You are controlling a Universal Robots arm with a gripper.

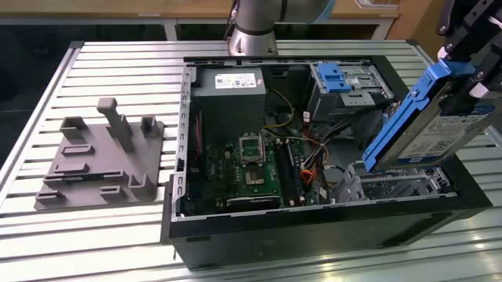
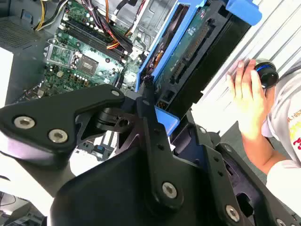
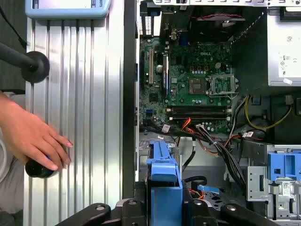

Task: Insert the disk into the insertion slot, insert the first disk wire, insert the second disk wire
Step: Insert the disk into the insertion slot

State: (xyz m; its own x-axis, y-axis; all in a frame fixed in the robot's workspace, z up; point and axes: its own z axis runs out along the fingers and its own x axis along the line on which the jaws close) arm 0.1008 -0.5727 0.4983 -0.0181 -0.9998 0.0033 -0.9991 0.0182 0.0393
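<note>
Jaws, in the exterior view, clenched on the upper end of the disk; disk tilted at that view's right, lower end close above the insertion slot inside the open computer case on the counter. In the second wrist view, disk pinched between the black jaws, to the right of the motherboard; a person's hand nearby. In the first wrist view, disk edge-on between the jaws, hand over the counter.
</note>
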